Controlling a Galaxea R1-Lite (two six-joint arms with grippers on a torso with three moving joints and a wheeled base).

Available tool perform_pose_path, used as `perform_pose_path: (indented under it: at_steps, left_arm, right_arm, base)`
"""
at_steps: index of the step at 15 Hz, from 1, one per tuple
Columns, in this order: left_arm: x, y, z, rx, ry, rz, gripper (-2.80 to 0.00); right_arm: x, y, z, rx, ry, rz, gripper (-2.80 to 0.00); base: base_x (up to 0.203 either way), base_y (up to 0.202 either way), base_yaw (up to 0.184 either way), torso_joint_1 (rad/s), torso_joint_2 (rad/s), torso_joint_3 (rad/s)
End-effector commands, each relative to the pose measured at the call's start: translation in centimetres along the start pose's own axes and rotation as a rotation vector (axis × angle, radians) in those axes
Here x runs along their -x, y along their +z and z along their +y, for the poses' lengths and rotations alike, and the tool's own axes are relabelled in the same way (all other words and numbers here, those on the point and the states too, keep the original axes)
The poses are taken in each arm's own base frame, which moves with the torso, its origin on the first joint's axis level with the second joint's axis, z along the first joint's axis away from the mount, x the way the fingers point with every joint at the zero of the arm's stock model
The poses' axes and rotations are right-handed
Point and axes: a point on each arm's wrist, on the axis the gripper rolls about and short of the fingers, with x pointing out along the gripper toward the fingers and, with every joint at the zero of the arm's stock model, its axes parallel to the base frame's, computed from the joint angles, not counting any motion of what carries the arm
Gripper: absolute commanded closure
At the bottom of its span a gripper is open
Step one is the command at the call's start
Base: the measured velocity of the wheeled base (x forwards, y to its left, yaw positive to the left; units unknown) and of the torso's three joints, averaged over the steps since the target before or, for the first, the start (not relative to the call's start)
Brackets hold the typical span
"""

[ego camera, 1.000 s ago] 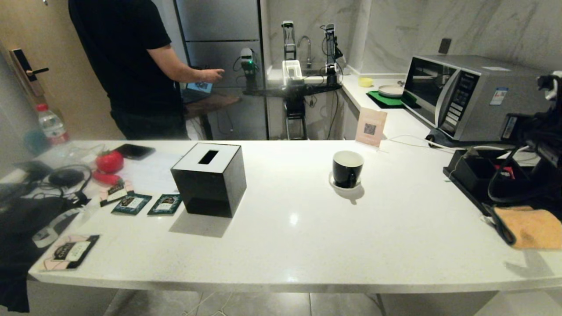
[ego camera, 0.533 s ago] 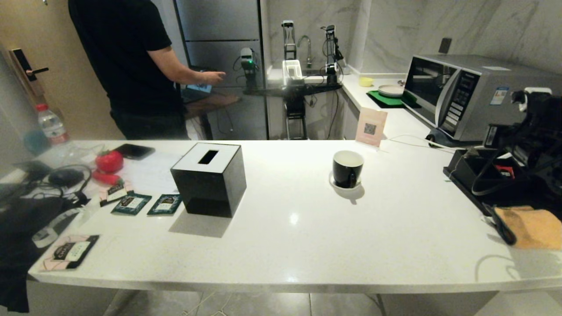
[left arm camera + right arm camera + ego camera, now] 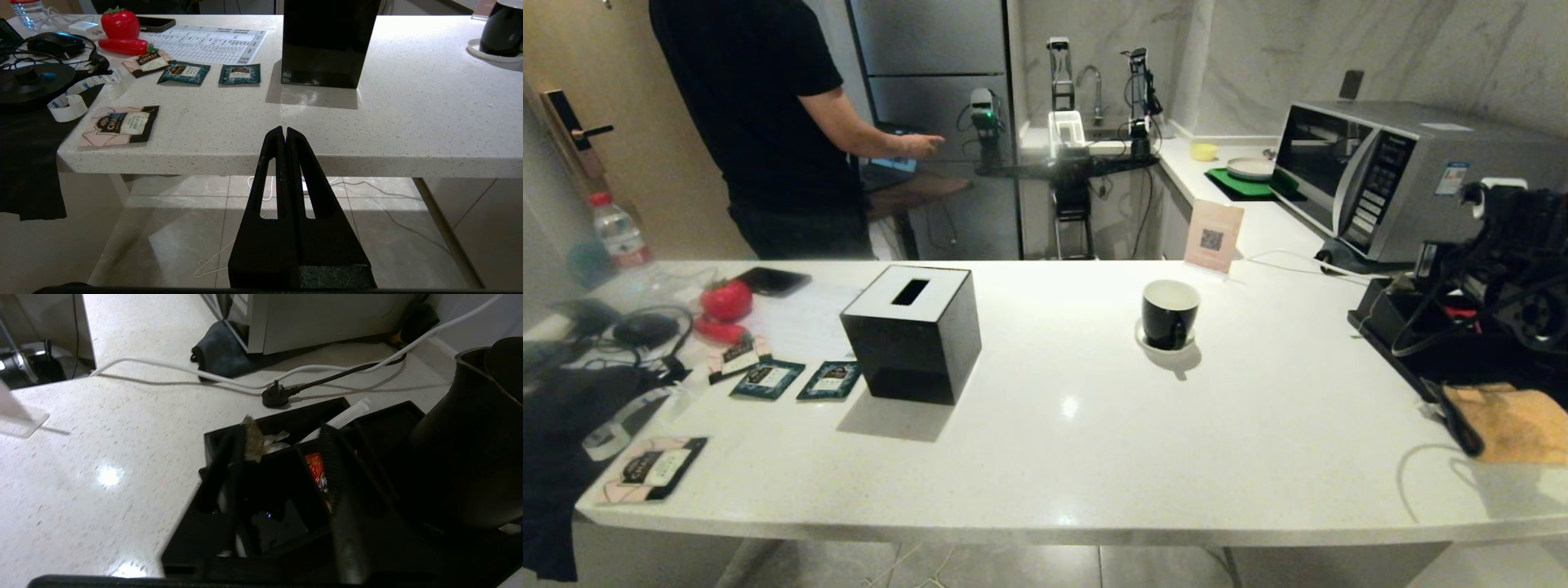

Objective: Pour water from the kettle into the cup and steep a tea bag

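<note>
Black kettle (image 3: 461,457) stands by your counter's (image 3: 1094,441) right edge, beside the right gripper (image 3: 282,437), whose fingers hang apart over a compartment tray (image 3: 269,428). Your cup (image 3: 1170,314) sits mid-counter; the left gripper (image 3: 284,132) is pressed together just off the near edge, above counter height.

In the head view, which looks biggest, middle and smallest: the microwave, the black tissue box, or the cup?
Largest to smallest as they look:
1. microwave
2. black tissue box
3. cup
The microwave stands farther back than the box and still looks bigger, so that ranking seems safe.

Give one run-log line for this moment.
right claw: open, over black tray | kettle: untouched | cup: on saucer
</note>
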Motion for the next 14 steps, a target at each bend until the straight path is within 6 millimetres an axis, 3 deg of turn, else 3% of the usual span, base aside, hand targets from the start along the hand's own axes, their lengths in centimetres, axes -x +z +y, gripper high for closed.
perform_pose_path:
  at_steps: [1,8,14]
  left_arm:
    - [0.0,0.0,0.0,0.000,0.000,0.000,0.00]
    - [0.0,0.0,0.0,0.000,0.000,0.000,0.00]
    - [0.0,0.0,0.0,0.000,0.000,0.000,0.00]
  right_arm:
    - [-1.2,-0.3,-0.1,-0.002,-0.016,-0.011,-2.80]
    - [-4.2,-0.7,-0.3,-0.012,-0.035,-0.037,-2.80]
    - [-6.1,-2.3,0.3,-0.009,-0.033,-0.026,-2.80]
  base:
    - [0.000,0.000,0.000,0.000,0.00,0.000]
    - [0.000,0.000,0.000,0.000,0.00,0.000]
    - [0.000,0.000,0.000,0.000,0.00,0.000]
